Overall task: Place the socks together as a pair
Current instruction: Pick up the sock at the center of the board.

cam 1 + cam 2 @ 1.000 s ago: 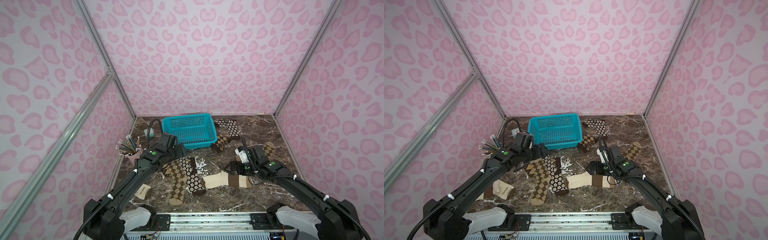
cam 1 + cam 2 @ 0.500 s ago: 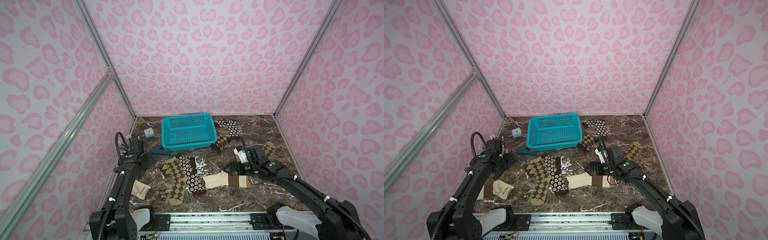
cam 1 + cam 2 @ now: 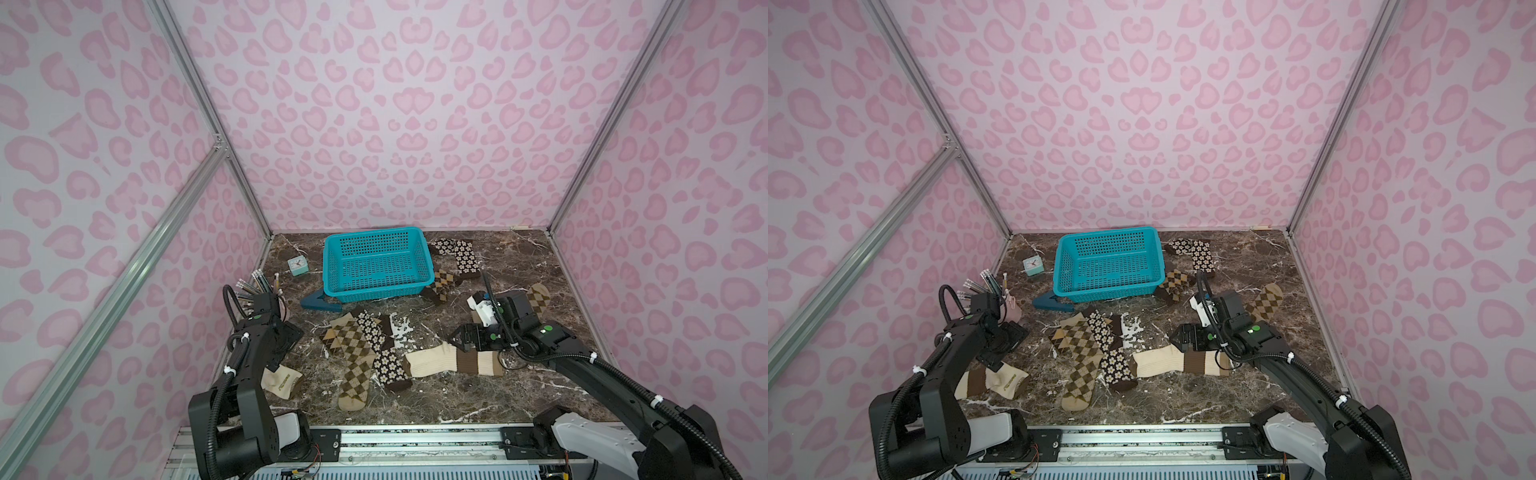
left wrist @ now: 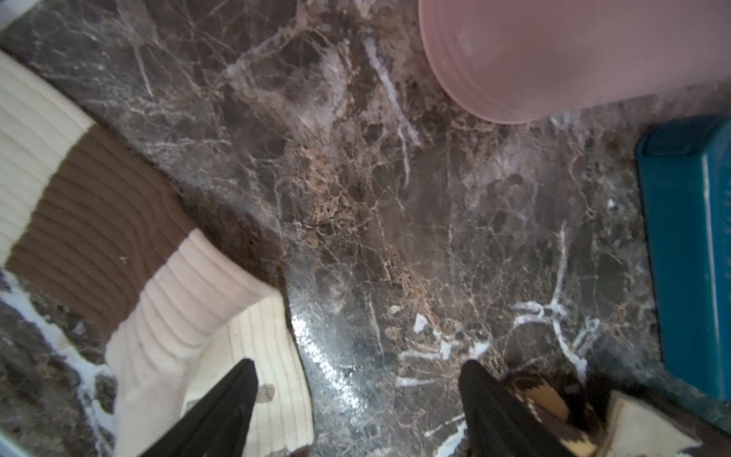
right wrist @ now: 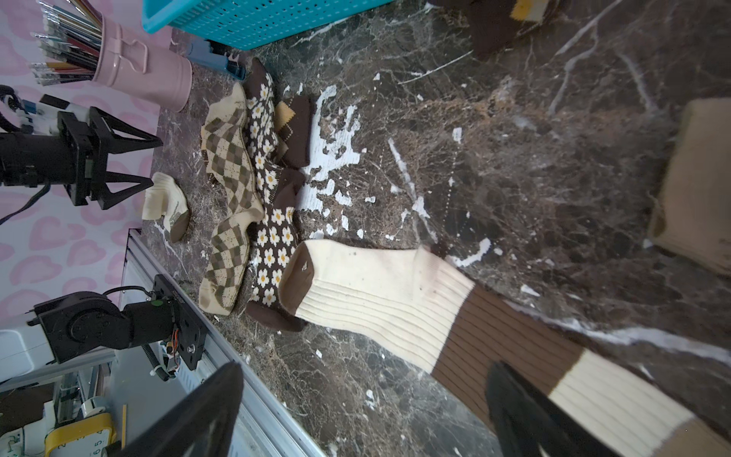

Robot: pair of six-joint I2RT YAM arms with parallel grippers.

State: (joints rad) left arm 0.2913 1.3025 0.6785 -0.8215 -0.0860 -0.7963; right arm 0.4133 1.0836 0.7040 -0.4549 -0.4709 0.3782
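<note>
Socks (image 3: 1079, 353) lie scattered over the dark marble table (image 3: 478, 399), none set together as a pair. At the middle front a tan-olive argyle sock (image 3: 353, 353) and a dark flowered sock (image 3: 384, 357) lie side by side and touching, with a brown argyle sock (image 3: 388, 328) partly under the flowered one. A cream striped sock (image 3: 436, 361) lies just to their right, its brown toe against the flowered sock. A second cream striped sock (image 3: 1000, 380) lies crumpled at the front left, well apart from the first. The left gripper (image 4: 358, 372) hangs over bare marble beside that crumpled sock, jaws spread wide with nothing between them, and one fingertip (image 4: 237, 380) shows in front of the sock's edge. The right gripper (image 5: 364, 395) hovers low at the cuff end of the first cream striped sock, jaws fully apart and empty. One of its fingers (image 5: 514, 399) sits over the brown band, though whether it touches the knit I cannot tell. At the back stands a teal basket (image 3: 374, 249), with another flowered sock (image 3: 461, 253) just to its right and a brown-orange argyle sock (image 3: 440, 284) against its front right corner. A tan argyle sock (image 3: 538, 297) lies behind the right arm. A pink pencil cup (image 5: 146, 75), a small clock (image 3: 297, 265) and a teal tool (image 3: 320, 302) stand along the left side.
</note>
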